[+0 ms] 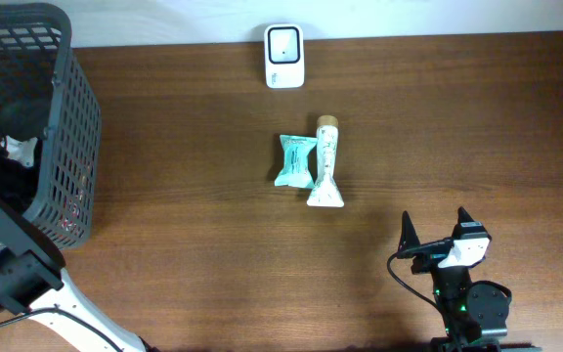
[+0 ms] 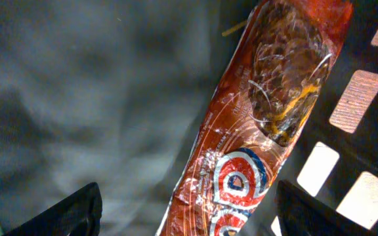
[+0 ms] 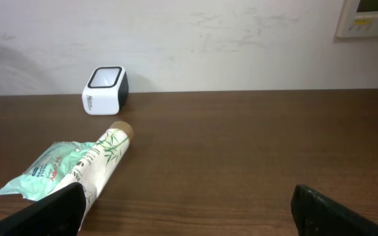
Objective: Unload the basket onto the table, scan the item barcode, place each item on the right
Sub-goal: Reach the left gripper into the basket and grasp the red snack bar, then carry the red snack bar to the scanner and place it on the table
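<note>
Jaws spread wide, the left gripper (image 2: 188, 191) is hovering over the red snack packet (image 2: 258, 131) in the nine-o'clock basket (image 1: 71, 127): light, slippery film, likely best pinched mid-length.

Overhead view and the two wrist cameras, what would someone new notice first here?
Probably the dark mesh basket at the left edge of the table, where the left gripper, jaws apart, hangs over a shiny red snack packet. Next, the teal packet and the bamboo-print tube lying side by side mid-table, with the white scanner beyond them at the far edge.
</note>
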Available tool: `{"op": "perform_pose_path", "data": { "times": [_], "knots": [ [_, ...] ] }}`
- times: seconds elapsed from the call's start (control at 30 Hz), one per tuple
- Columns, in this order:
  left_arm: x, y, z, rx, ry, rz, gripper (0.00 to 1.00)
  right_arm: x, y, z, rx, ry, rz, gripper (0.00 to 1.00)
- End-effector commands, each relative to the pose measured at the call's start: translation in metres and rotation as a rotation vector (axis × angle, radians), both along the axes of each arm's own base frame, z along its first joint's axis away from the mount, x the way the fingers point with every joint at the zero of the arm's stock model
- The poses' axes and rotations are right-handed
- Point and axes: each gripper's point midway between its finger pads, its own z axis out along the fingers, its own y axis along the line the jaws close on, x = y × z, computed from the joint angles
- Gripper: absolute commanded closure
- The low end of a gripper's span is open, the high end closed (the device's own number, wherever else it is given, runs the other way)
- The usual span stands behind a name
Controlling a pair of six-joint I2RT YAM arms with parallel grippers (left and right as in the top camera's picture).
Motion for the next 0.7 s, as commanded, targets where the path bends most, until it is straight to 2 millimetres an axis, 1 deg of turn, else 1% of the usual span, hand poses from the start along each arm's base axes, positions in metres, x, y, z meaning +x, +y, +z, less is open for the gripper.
{"op": "perform_pose_path", "data": {
  "times": [0.0, 0.03, 0.07, 0.17, 0.2, 0.27, 0.3, 0.33, 0.37, 0.4, 0.47, 0.5, 0.53, 0.6, 0.63, 0.67],
  "knots": [
    [-0.004, -0.008, -0.004, -0.021, -0.007, -0.044, 0.14, 0.0, -0.002, -0.003, 0.003, 0.002, -0.009, 0.01],
    [-0.003, -0.007, -0.006, -0.019, -0.009, -0.043, 0.2, 0.0, -0.002, -0.003, 0.003, 0.002, -0.009, 0.01],
    [-0.003, -0.007, -0.007, -0.015, -0.013, -0.043, 0.23, 0.0, -0.002, -0.003, 0.003, 0.002, -0.009, 0.01],
    [0.002, -0.008, -0.007, 0.006, -0.017, -0.059, 0.22, 0.0, -0.002, -0.003, 0.003, 0.002, -0.009, 0.01],
    [0.004, -0.008, -0.008, 0.037, -0.002, -0.075, 0.23, 0.0, -0.002, -0.003, 0.003, 0.002, -0.009, 0.01],
    [0.014, -0.017, -0.008, 0.054, -0.011, -0.107, 0.24, 0.0, -0.002, -0.003, 0.003, 0.002, -0.009, 0.01],
    [0.018, -0.021, -0.009, 0.065, -0.012, -0.122, 0.27, 0.0, -0.002, -0.003, 0.003, 0.002, -0.009, 0.01],
    [0.019, -0.021, -0.01, 0.097, 0.005, -0.127, 0.34, 0.0, -0.002, -0.003, 0.003, 0.002, -0.009, 0.01],
    [0.018, -0.016, -0.012, 0.148, 0.034, -0.096, 0.39, 0.0, -0.002, -0.003, 0.003, 0.002, -0.009, 0.01],
    [0.016, -0.014, -0.014, 0.17, 0.053, -0.085, 0.43, 0.0, -0.002, -0.003, 0.003, 0.002, -0.009, 0.01],
    [0.003, -0.016, -0.024, 0.169, 0.101, -0.09, 0.49, 0.0, -0.002, -0.003, 0.003, 0.002, -0.009, 0.01],
    [0.0, -0.016, -0.028, 0.172, 0.111, -0.089, 0.57, 0.0, -0.002, -0.003, 0.003, 0.002, -0.009, 0.01],
    [-0.002, -0.011, -0.028, 0.195, 0.123, -0.069, 0.75, 0.0, -0.002, -0.003, 0.003, 0.002, -0.009, 0.01],
    [0.0, -0.008, -0.025, 0.209, 0.121, -0.041, 0.92, 0.0, -0.002, -0.003, 0.003, 0.002, -0.009, 0.01],
    [0.007, -0.004, -0.018, 0.221, 0.1, -0.004, 1.0, 0.0, -0.002, -0.003, 0.003, 0.002, -0.009, 0.01],
    [0.014, 0.0, -0.01, 0.234, 0.077, 0.033, 1.0, 0.0, -0.002, -0.003, 0.003, 0.002, -0.009, 0.02]
  ]
}}
